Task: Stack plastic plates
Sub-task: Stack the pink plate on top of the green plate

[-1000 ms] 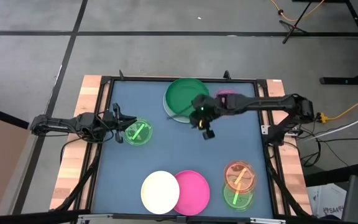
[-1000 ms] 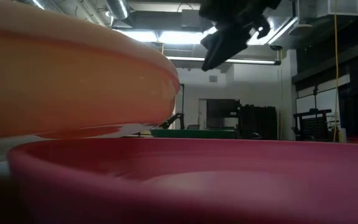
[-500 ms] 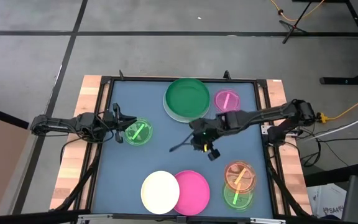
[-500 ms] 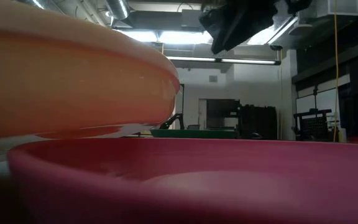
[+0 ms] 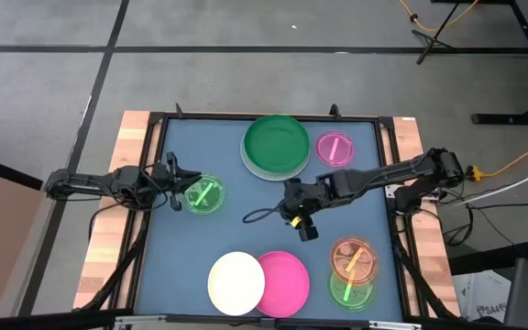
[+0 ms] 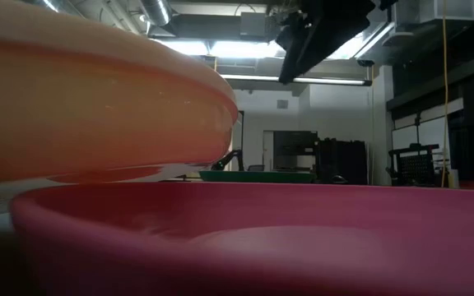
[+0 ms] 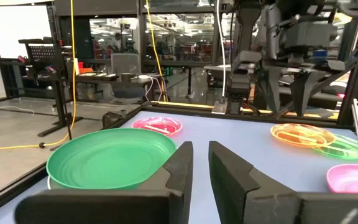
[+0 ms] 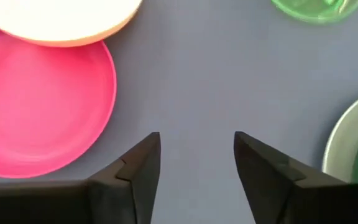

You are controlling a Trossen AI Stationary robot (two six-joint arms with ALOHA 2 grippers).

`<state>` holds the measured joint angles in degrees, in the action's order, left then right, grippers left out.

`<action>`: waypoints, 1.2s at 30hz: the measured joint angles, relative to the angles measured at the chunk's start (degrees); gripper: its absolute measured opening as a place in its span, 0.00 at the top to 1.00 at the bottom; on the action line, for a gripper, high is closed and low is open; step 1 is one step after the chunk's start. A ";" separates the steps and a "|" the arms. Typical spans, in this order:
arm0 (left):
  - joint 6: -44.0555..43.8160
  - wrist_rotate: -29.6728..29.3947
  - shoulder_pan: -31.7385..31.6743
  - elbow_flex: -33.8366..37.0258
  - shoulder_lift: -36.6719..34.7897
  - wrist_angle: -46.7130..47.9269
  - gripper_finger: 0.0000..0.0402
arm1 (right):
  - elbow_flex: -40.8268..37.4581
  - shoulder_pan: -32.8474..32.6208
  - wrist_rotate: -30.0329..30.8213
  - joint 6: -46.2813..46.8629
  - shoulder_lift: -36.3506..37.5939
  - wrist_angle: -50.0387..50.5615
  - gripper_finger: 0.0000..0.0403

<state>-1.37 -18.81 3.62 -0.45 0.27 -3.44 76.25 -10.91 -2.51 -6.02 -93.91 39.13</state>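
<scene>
Two dark fingers of the right gripper (image 8: 196, 162) stand well apart with only bare blue-grey table (image 8: 229, 74) between them; they hold nothing. In the high view this right gripper (image 5: 293, 213) hangs over the middle of the frame, its arm reaching in from the right edge of the table.

Past its fingers in the right wrist view lie the round opaque hot pink plastic plate (image 8: 39, 102) and, touching its rim, the round opaque cream plastic plate (image 8: 61, 18). From above, these two sit side by side at the lower centre of the frame, cream (image 5: 236, 283) on the left, pink (image 5: 285, 282) on the right.

The left gripper (image 5: 174, 181) sits at the left of the frame, at the rim of a small translucent green plate with a pale stripe (image 5: 203, 194). Its fingers (image 7: 182, 168) show only a narrow gap in the left wrist view, and they do not pinch that plate.

At the upper centre, the large dark green plastic plate (image 5: 277, 143) rests on a pale blue-white plate (image 5: 250, 163) whose edge peeps out beneath. Just to its right lies a small translucent pink striped plate (image 5: 335, 148). At the lower right, a small translucent orange striped plate (image 5: 354, 259) overlaps another small translucent green one (image 5: 351, 291).
</scene>
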 joint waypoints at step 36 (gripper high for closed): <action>-0.04 0.02 -0.02 0.01 -0.01 0.02 0.89 | -0.02 -8.38 -7.15 7.96 -15.45 -8.87 0.51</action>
<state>-1.41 -18.79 3.60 -0.44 0.26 -3.42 76.23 -19.29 -9.67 1.94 -109.36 30.25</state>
